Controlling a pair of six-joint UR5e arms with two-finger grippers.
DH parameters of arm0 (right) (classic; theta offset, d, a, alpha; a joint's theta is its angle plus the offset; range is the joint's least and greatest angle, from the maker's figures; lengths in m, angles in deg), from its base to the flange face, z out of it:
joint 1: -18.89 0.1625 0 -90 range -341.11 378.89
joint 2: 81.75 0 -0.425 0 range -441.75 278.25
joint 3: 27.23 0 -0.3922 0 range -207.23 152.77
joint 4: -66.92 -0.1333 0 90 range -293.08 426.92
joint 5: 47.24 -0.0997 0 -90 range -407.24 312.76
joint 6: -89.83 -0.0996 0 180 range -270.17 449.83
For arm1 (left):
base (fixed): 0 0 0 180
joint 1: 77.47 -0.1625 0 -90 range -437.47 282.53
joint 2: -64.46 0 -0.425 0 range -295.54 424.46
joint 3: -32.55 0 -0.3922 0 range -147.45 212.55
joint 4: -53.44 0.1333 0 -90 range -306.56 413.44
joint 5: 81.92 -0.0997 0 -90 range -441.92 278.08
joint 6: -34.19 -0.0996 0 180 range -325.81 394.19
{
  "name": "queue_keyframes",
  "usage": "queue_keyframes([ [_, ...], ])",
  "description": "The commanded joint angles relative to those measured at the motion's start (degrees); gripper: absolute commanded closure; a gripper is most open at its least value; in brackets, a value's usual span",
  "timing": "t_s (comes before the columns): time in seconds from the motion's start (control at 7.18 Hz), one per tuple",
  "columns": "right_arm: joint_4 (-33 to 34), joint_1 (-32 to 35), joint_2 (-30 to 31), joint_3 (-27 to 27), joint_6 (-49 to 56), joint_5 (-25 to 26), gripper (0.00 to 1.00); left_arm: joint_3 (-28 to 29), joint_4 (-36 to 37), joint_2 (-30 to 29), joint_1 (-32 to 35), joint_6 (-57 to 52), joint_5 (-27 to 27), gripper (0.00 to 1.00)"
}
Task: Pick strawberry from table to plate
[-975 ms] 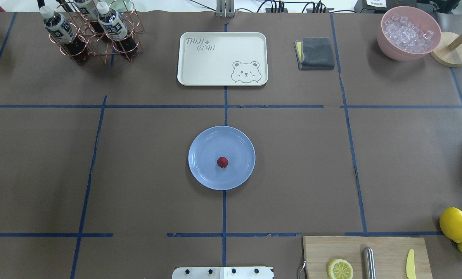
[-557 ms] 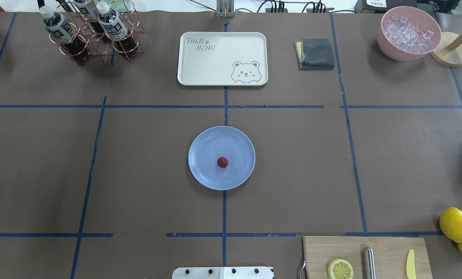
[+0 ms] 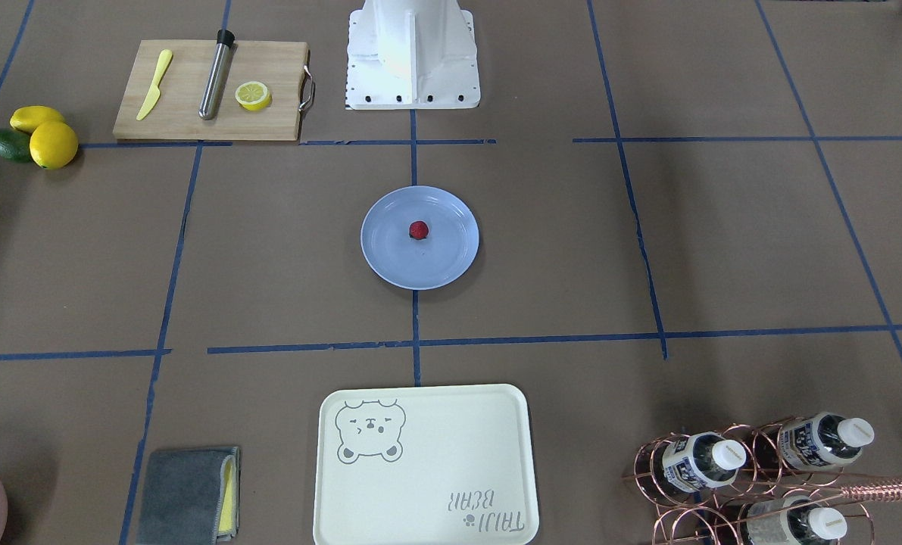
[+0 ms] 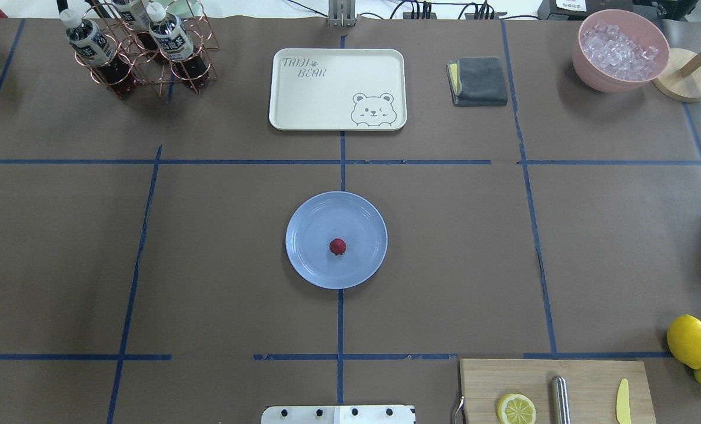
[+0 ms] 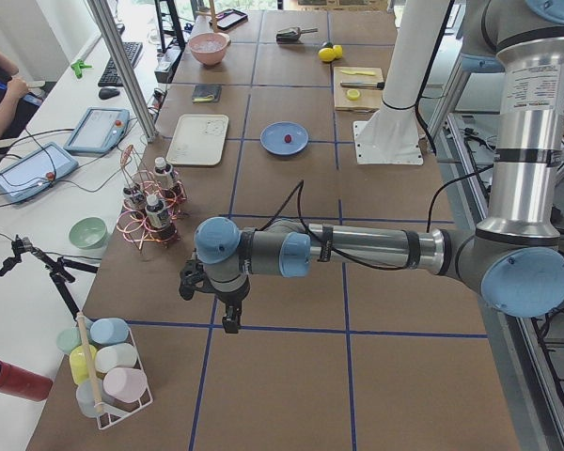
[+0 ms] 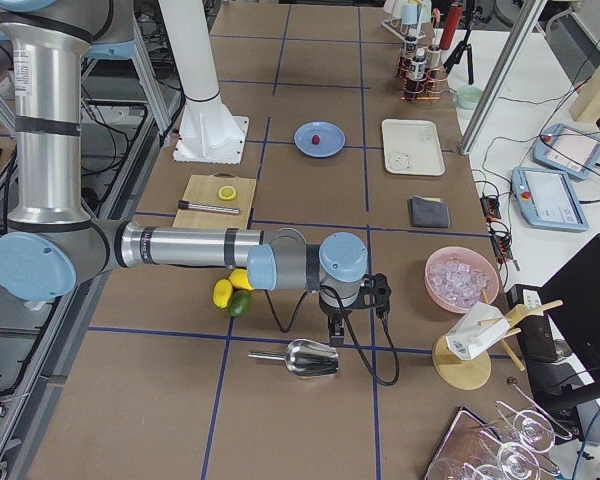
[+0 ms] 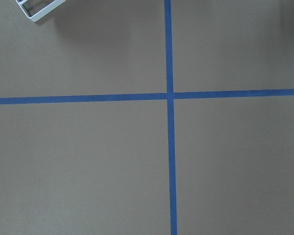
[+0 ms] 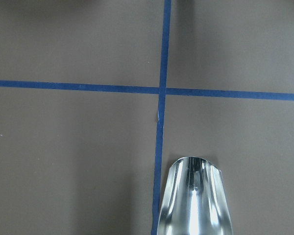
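While strawberry (image 4: pixel 338 247) sits on plate (image 4: pixel 308 235) | jaws (side views only) | spread or pressed: can't tell

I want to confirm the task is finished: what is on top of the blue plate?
One strawberry rests near the middle of the plate, with nothing else on it. The plate's surface beneath the berry and the table under the plate are covered.
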Motion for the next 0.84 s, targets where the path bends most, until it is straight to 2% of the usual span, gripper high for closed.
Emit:
queue_keyframes([
  [0.0, -0.1, 0.0, 0.0, -0.4, -1.1, 0.0, 0.0, -0.1, 0.0, 0.1, 0.1, 0.0, 0.0, 0.0],
  [0.7, -3.2, 0.0, 0.4, -0.5, -1.2, 0.0, 0.0, 0.5, -0.2, -0.1, 0.0, 0.0, 0.1, 0.0],
])
